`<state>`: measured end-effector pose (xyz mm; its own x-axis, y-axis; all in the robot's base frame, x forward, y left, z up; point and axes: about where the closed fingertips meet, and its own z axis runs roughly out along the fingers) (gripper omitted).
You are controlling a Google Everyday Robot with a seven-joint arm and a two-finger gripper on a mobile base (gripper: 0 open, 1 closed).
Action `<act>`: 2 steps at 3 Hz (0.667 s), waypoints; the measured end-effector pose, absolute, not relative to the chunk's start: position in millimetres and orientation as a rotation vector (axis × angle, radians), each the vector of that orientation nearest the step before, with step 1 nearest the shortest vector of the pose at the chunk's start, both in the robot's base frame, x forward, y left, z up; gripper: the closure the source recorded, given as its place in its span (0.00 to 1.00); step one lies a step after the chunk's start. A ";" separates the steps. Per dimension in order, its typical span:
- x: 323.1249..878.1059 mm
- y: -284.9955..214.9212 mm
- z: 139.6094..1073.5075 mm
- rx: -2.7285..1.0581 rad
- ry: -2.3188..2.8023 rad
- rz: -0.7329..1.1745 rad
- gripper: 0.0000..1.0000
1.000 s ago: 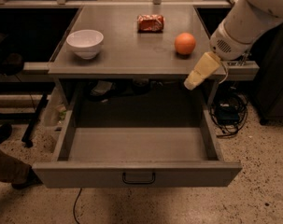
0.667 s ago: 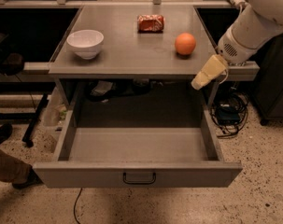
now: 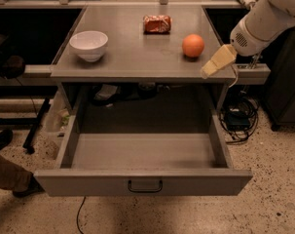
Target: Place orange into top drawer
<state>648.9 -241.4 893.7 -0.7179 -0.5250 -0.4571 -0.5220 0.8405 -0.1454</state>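
Observation:
The orange (image 3: 193, 46) sits on the grey table top (image 3: 137, 57), toward its right side. The top drawer (image 3: 143, 181) is pulled fully open below the table, its inside bare, with a small dark handle (image 3: 145, 186) at the centre of its front panel. My gripper (image 3: 216, 62) hangs at the table's right front corner, just right of and a little nearer than the orange, not touching it. Its pale fingers point down and left. The white arm (image 3: 264, 23) reaches in from the upper right.
A white bowl (image 3: 89, 45) stands at the table's left. A red drink can lies on its side at the back centre. Cables (image 3: 237, 118) lie on the floor to the right. A person's leg and shoe (image 3: 8, 174) are at the lower left.
My gripper and arm have moved right and away from the camera, from over the drawer's right edge to the table's right front corner. The orange, bowl, can and drawer have not moved.

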 end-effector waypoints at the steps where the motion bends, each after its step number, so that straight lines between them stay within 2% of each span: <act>1: 648.9 -241.4 893.6 -0.770 2.527 -0.008 0.00; 2: 648.5 -242.4 892.4 -0.757 2.533 -0.005 0.00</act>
